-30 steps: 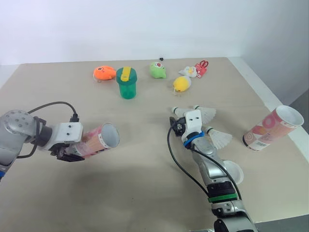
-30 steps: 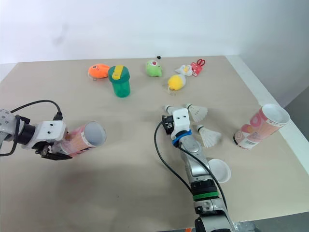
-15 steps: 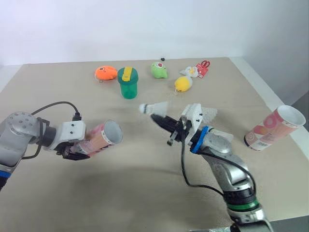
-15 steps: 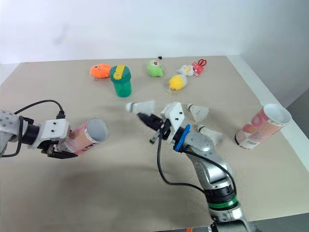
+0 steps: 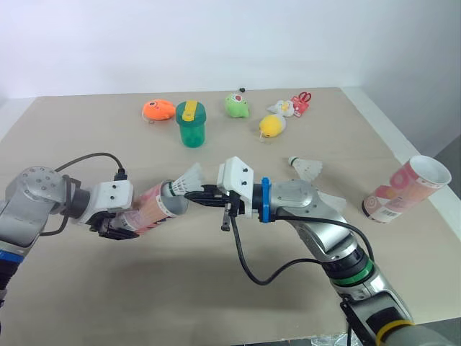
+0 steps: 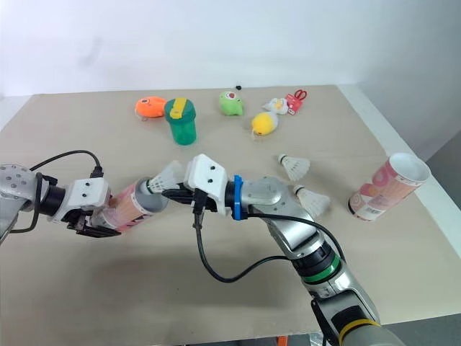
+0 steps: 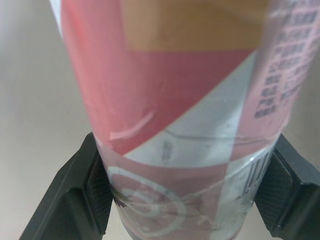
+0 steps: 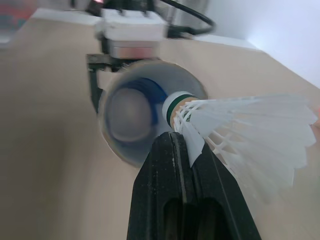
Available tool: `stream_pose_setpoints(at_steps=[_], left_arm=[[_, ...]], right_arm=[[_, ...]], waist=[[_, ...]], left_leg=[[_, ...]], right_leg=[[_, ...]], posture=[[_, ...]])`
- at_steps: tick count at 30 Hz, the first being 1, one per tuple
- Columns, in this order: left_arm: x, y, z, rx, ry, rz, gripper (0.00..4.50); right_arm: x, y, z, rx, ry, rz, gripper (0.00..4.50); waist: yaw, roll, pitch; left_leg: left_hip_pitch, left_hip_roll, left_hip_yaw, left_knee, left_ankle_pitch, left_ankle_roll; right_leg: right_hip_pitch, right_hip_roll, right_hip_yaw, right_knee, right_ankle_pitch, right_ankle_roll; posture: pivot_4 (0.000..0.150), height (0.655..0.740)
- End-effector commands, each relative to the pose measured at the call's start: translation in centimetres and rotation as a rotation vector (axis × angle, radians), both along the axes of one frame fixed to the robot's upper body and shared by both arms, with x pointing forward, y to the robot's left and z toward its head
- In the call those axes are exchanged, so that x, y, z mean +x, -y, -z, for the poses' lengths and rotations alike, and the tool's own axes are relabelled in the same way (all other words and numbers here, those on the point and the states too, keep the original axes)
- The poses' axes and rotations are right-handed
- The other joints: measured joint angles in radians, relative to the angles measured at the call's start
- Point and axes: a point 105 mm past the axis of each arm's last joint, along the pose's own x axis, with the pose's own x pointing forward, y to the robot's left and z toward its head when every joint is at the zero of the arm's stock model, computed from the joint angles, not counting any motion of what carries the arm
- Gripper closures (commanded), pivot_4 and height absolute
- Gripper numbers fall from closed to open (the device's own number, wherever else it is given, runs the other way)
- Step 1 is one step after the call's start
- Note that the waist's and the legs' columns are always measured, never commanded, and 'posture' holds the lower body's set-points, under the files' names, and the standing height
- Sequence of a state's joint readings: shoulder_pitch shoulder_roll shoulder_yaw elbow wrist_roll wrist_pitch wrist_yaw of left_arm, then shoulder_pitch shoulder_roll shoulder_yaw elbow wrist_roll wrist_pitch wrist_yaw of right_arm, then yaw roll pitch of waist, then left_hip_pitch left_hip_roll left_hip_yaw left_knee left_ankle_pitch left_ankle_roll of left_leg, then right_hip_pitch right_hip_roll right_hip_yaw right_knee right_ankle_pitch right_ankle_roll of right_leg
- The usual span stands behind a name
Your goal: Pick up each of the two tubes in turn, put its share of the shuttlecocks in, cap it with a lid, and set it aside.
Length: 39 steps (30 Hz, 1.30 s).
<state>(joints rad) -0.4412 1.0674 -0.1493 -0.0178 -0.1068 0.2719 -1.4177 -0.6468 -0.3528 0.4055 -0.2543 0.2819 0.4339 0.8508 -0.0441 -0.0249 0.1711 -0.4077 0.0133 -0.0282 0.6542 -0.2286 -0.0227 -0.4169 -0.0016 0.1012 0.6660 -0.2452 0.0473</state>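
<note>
My left gripper [image 5: 115,225] is shut on a pink and white tube [image 5: 148,209], held tilted above the table with its open mouth [image 8: 135,112] facing right. Black fingers [image 7: 85,192] clamp the tube [image 7: 185,115] on both sides near its base. My right gripper [image 5: 196,195] is shut on a white shuttlecock [image 5: 186,179], pinching the edge of its feather skirt [image 8: 240,130]. Its cork [image 8: 172,104] sits right at the tube's rim. A second tube [image 5: 407,189] stands upright near the table's right edge. Two more shuttlecocks [image 5: 306,167] [image 5: 331,202] lie beyond my right forearm.
Along the back stand a green cup with a yellow lid [image 5: 190,124], an orange toy [image 5: 157,109], a green toy [image 5: 235,105], a yellow toy [image 5: 271,125] and a white toy with red scissors [image 5: 292,104]. The table's right edge [image 5: 392,148] runs close to the second tube.
My right gripper lifted a shuttlecock off the table and carried it left to the mouth of the tube. My left gripper kept hold of the tube, shifting slightly right.
</note>
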Motion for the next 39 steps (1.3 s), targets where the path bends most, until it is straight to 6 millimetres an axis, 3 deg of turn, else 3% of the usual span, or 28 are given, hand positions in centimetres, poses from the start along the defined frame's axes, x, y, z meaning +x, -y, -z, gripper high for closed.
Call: stream_pose_setpoints(at_steps=[1, 6, 7, 8, 9, 10, 15, 19, 23, 25, 30, 33, 39], left_arm=[[-0.2, 0.5, 1.0, -0.003, -0.039, 0.016, 1.33], [-0.1, 0.5, 1.4, 0.003, -0.040, 0.015, 1.33], [-0.1, 0.5, 1.4, 0.001, -0.042, 0.017, 1.33], [-0.1, 0.6, 1.4, -0.001, -0.043, 0.019, 1.33], [-0.1, 0.7, 1.5, -0.004, -0.045, 0.021, 1.33], [-0.2, 0.8, 1.5, -0.006, -0.047, 0.024, 1.33], [-0.4, 1.1, 1.8, -0.004, -0.066, 0.051, 1.33], [-0.4, 1.3, 1.9, -0.007, -0.069, 0.052, 1.33], [-0.6, 1.6, 2.2, -0.016, -0.080, 0.064, 1.33], [-0.6, 1.7, 2.2, -0.017, -0.079, 0.067, 1.33], [-0.6, 1.8, 2.3, -0.022, -0.076, 0.068, 1.33], [-0.5, 1.9, 2.3, -0.027, -0.072, 0.066, 1.33], [-0.6, 1.9, 2.2, -0.031, -0.064, 0.056, 1.33]], right_arm=[[-1.1, -0.1, -1.6, 0.052, 0.000, -0.045, 3.53], [-2.0, 1.9, -2.2, 0.149, -0.073, 0.023, 1.28], [-1.7, 2.9, -2.6, 0.197, -0.062, 0.093, 1.23], [-1.2, 4.3, -3.0, 0.247, -0.032, 0.189, 0.43], [-0.8, 5.8, -3.1, 0.283, 0.008, 0.290, 0.43], [-0.4, 7.3, -3.1, 0.310, 0.052, 0.390, 0.04], [-1.0, 13.7, -1.3, 0.354, 0.160, 0.790, 0.04], [-3.1, 16.0, 1.2, 0.313, 0.130, 0.927, 0.04], [-4.6, 20.4, 4.2, 0.300, 0.039, 1.196, 0.04], [-4.4, 22.1, 5.1, 0.294, 0.008, 1.292, 0.04], [-3.4, 23.0, 6.3, 0.312, -0.082, 1.365, 0.04], [-2.3, 22.4, 7.3, 0.333, -0.195, 1.364, 0.04], [-0.3, 21.5, 7.2, 0.362, -0.271, 1.330, 0.04]], waist=[[0.000, 0.000, 0.000], [0.002, 0.000, 0.000], [0.003, 0.000, 0.000], [0.003, 0.000, 0.000], [0.005, 0.000, 0.000], [0.006, 0.000, -0.001], [0.012, 0.003, -0.002], [0.010, 0.007, -0.003], [0.010, 0.008, -0.004], [0.010, 0.008, -0.004], [0.006, 0.008, -0.005], [0.006, 0.009, -0.005], [0.006, 0.010, -0.005]], left_leg=[[0.000, 0.000, 0.000, 0.000, 0.000, 0.000], [0.000, 0.000, -0.002, 0.000, 0.000, 0.000], [0.000, 0.000, -0.002, 0.000, 0.000, 0.000], [0.001, 0.000, -0.002, 0.000, 0.000, 0.000], [0.001, 0.000, -0.002, 0.000, 0.000, 0.000], [0.002, 0.000, -0.003, 0.001, 0.000, 0.000], [0.002, -0.002, -0.002, 0.000, 0.000, 0.000], [0.003, -0.002, -0.001, -0.001, -0.001, 0.000], [0.006, -0.002, -0.001, 0.000, -0.001, 0.000], [0.006, -0.002, 0.000, 0.000, -0.001, 0.000], [0.010, -0.001, 0.004, 0.001, 0.000, 0.000], [0.010, -0.001, 0.005, 0.000, 0.000, 0.000], [0.009, -0.002, 0.005, -0.001, 0.000, 0.000]], right_leg=[[0.000, 0.000, 0.000, 0.000, 0.000, 0.000], [0.002, -0.002, -0.001, 0.000, -0.001, 0.001], [0.002, -0.002, -0.001, 0.000, -0.001, 0.001], [0.003, -0.002, -0.002, 0.000, -0.002, 0.002], [0.003, -0.002, -0.002, 0.000, -0.002, 0.002], [0.004, -0.002, -0.003, 0.000, -0.002, 0.002], [0.005, -0.004, -0.003, 0.000, -0.004, 0.004], [0.005, -0.004, -0.002, 0.000, -0.005, 0.004], [0.008, -0.005, -0.002, 0.000, -0.007, -0.001], [0.009, -0.005, -0.002, 0.000, -0.007, 0.000], [0.010, -0.006, 0.002, 0.000, -0.005, 0.000], [0.009, -0.006, 0.003, 0.000, -0.006, 0.000], [0.009, -0.006, 0.003, -0.001, -0.006, 0.000]], posture=[[0.150, 0.7400], [0.150, 0.7400], [0.150, 0.7400], [0.150, 0.7400], [0.150, 0.7400], [0.150, 0.7400], [0.150, 0.7400], [0.150, 0.7400], [0.150, 0.7400], [0.150, 0.7400], [0.150, 0.7400], [0.150, 0.7400], [0.150, 0.7400]])
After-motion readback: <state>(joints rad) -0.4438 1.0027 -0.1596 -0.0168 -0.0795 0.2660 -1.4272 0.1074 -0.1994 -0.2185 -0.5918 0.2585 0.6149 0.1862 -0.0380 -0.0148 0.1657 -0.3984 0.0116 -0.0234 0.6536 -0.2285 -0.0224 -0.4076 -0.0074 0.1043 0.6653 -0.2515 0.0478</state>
